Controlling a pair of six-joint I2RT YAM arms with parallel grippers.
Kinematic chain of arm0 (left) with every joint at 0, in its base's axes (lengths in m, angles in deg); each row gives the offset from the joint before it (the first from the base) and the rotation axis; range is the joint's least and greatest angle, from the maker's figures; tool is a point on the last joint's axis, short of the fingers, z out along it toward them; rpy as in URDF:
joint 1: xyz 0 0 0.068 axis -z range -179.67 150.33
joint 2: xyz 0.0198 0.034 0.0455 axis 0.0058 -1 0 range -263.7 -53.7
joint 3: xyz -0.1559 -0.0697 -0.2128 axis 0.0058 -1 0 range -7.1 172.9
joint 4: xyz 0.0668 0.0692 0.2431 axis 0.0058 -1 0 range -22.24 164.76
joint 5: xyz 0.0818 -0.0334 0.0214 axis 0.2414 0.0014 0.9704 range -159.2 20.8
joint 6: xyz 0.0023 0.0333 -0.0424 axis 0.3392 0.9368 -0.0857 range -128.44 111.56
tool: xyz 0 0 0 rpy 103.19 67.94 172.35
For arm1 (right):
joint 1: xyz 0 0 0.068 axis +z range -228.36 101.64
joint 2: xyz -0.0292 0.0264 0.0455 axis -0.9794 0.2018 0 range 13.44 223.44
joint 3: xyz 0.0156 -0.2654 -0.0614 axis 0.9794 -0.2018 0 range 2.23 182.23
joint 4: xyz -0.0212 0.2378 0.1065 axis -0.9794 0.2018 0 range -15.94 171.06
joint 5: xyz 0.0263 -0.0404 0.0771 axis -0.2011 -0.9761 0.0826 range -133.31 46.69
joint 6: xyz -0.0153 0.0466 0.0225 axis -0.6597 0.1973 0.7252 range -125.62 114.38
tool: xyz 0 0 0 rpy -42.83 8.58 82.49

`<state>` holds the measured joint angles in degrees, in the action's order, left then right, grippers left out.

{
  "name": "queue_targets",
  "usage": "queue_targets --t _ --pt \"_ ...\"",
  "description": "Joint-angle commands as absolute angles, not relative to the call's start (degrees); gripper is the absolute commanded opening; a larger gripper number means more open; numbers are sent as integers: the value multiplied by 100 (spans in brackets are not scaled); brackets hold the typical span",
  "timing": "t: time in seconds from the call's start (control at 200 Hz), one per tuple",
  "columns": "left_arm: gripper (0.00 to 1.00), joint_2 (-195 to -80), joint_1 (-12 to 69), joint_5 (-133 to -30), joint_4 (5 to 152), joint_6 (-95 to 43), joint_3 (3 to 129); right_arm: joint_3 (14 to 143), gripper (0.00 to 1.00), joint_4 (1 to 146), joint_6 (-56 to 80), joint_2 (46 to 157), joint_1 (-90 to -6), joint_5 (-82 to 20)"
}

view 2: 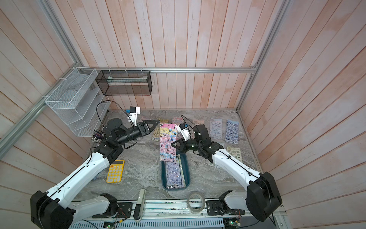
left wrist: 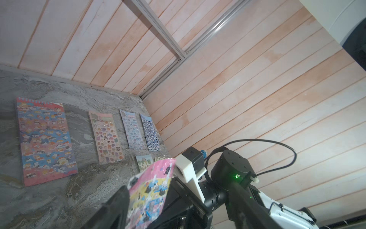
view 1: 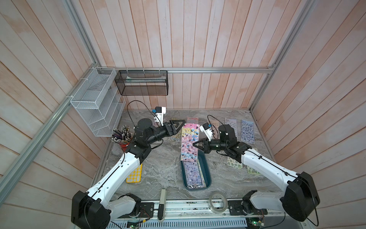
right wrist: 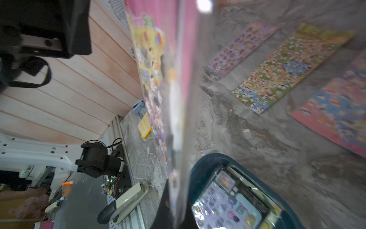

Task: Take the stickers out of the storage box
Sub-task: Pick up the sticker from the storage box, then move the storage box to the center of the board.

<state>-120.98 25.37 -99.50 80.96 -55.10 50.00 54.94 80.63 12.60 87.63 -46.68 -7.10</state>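
Two white-and-black arms reach over one grey marbled tabletop. One shallow dark teal plastic storage box with rounded corners lies lengthwise near the middle, well away from both side edges, with bare stone open on either flank. Inside it, glossy sleeved sticker sheets lie stacked with a purple one on top, and I cannot count those beneath. One long pink-and-yellow sticker sheet in a crinkly clear sleeve is lifted off the stack, its near end over the box's far end and its far end raised. The right gripper is clamped on its long edge. The left gripper has its black triangular fingers apart at the sheet's far corner; the left wrist view shows that corner standing between them. At least seven more thin flat sheets lie on the stone, most in a row along the far side, two beside the right arm. One clear tape roll sits at the near edge.
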Motion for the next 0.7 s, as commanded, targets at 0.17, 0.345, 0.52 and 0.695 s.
queue_targets --t 0.17,0.345,0.52,0.695 --pt "82 -11720 3109 -8154 5713 -4338 4805 6244 0 11046 606 8475 -5076 -3483" --pt "82 -12352 3929 -7305 4590 -4263 4882 6715 0 11988 637 8767 -5093 -5097" --pt "77 -12832 4252 -7077 3893 -4488 4959 6986 0 12231 467 8955 -5094 -5372" --pt "76 -13232 4270 -7397 3666 -4604 4976 7004 0 12240 422 9100 -5094 -5356"
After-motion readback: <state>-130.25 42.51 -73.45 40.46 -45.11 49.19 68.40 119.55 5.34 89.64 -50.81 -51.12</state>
